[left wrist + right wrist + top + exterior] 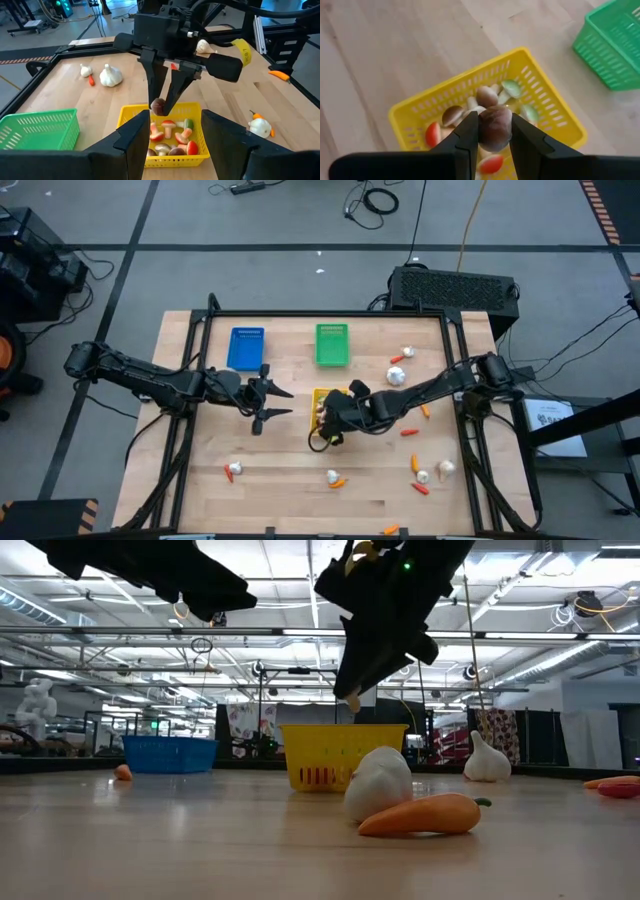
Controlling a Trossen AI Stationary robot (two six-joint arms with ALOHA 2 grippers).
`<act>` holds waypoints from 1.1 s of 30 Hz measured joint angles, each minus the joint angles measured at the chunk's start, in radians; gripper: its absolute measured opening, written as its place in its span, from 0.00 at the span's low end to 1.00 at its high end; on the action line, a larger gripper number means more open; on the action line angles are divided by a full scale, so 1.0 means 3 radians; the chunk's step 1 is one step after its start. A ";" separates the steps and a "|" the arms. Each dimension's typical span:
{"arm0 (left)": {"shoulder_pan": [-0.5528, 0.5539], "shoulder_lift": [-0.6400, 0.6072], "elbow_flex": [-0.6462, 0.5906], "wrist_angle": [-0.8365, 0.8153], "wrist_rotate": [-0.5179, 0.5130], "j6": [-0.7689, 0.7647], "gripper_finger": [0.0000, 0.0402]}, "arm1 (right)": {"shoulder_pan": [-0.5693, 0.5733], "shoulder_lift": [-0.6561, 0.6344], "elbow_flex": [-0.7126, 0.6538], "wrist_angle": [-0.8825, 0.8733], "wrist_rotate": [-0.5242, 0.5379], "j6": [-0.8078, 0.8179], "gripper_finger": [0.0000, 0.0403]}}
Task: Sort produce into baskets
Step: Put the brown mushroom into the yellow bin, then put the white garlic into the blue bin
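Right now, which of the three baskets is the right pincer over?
The yellow basket. The right pincer hangs above it, holding a brown mushroom piece; the green basket and blue basket sit apart, farther back.

High view: straight down over yellow basket (322, 396). Low view: table level, facing it. Right wrist view close above it, left wrist view looking across at it from the side.

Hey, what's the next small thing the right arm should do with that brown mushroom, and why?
Probably open the right gripper and let go. It holds the brown mushroom above the yellow basket, which already holds similar mushroom pieces, so it should drop in with them.
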 joint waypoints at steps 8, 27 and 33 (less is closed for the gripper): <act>0.0000 0.0000 0.0000 -0.0007 0.0000 -0.0001 0.46 | -0.0001 0.0001 0.0000 -0.0047 -0.0019 0.0052 0.20; 0.0000 0.0000 0.0000 -0.0039 -0.0001 -0.0083 0.46 | 0.0010 0.0001 0.0000 -0.0106 -0.0018 0.0058 0.51; 0.0000 0.0000 0.0000 -0.0039 -0.0001 -0.0088 0.46 | 0.0106 0.0001 0.0000 -0.0106 -0.0010 0.0051 0.52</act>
